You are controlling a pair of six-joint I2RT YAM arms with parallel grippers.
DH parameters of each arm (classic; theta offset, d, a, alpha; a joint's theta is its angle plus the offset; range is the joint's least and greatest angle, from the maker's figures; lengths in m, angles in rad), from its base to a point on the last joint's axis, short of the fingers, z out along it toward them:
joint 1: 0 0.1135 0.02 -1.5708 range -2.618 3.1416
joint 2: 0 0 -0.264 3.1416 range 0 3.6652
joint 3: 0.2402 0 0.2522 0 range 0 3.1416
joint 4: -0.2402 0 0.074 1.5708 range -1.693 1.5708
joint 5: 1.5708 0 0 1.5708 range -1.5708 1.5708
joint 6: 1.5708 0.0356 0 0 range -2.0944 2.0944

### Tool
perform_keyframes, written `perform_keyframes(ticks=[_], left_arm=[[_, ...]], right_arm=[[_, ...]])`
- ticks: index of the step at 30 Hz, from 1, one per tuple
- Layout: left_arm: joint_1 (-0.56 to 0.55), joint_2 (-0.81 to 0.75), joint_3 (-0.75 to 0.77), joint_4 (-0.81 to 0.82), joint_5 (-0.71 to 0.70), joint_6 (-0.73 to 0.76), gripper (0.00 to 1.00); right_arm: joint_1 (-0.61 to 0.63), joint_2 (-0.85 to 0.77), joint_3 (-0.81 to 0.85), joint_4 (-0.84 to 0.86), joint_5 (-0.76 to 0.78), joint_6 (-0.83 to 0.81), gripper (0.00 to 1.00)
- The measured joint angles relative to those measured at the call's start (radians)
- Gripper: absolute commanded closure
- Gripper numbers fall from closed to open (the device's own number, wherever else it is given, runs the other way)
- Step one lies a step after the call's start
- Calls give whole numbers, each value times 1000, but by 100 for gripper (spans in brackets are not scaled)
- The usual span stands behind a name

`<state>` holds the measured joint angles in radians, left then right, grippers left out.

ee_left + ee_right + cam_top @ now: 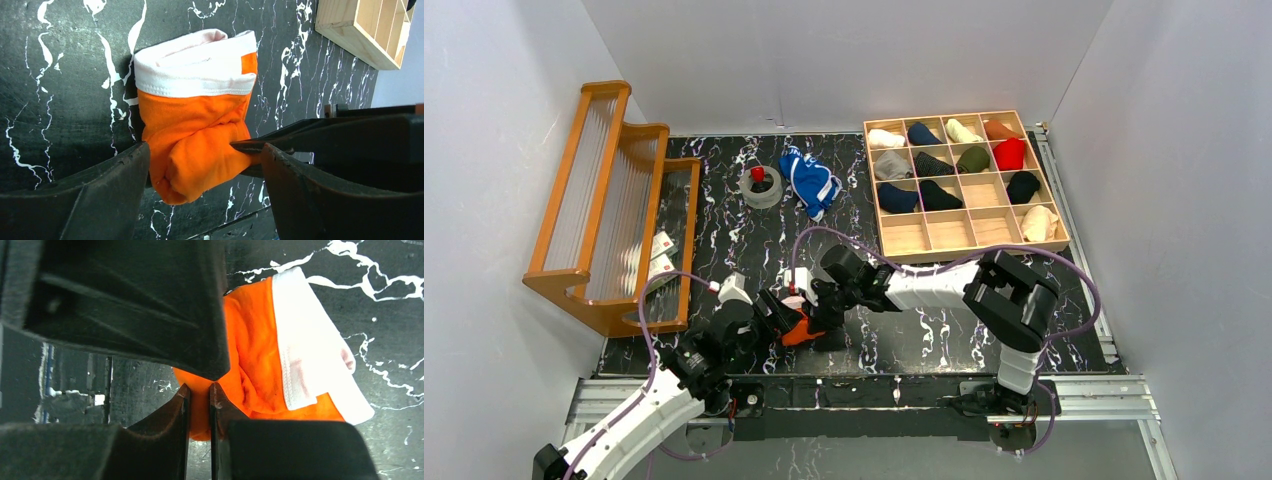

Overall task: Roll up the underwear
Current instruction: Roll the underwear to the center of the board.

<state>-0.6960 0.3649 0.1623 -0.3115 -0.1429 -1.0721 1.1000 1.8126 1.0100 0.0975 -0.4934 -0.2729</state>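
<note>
two boxer briefs lie on the tabletop (724, 230). we see the left pincer (205, 155) spread wide, a finger either side of the rolled orange boxer briefs (195, 125) near the front edge. the right pincer (200, 395) pinches a fold of that roll. the blue boxer briefs (809, 182) lie crumpled well behind, between a tape roll (769, 195) and the wooden compartment tray (950, 230).

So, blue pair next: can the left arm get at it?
Probably yes: the left gripper is open, and the table between it and the blue underwear looks free, though the right gripper sits close.
</note>
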Motion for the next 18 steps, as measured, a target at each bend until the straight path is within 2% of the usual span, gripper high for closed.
perform_keyframes(ticks=[8, 10, 16, 17, 18], left_arm=[[0, -12, -2, 4, 6, -21, 21], [0, 5, -3, 30, 20, -21, 24], [0, 135, -38, 188, 71, -24, 53], [0, 162, -40, 204, 74, -25, 53], [0, 188, -40, 218, 76, -26, 50]], right_arm=[[-39, 3, -34, 79, -6, 216, 98], [-51, -4, -54, 107, -8, 258, 98], [-60, -5, -57, 111, -6, 308, 99], [-60, -5, -57, 111, -5, 315, 99], [-61, -5, -57, 110, -5, 321, 99]])
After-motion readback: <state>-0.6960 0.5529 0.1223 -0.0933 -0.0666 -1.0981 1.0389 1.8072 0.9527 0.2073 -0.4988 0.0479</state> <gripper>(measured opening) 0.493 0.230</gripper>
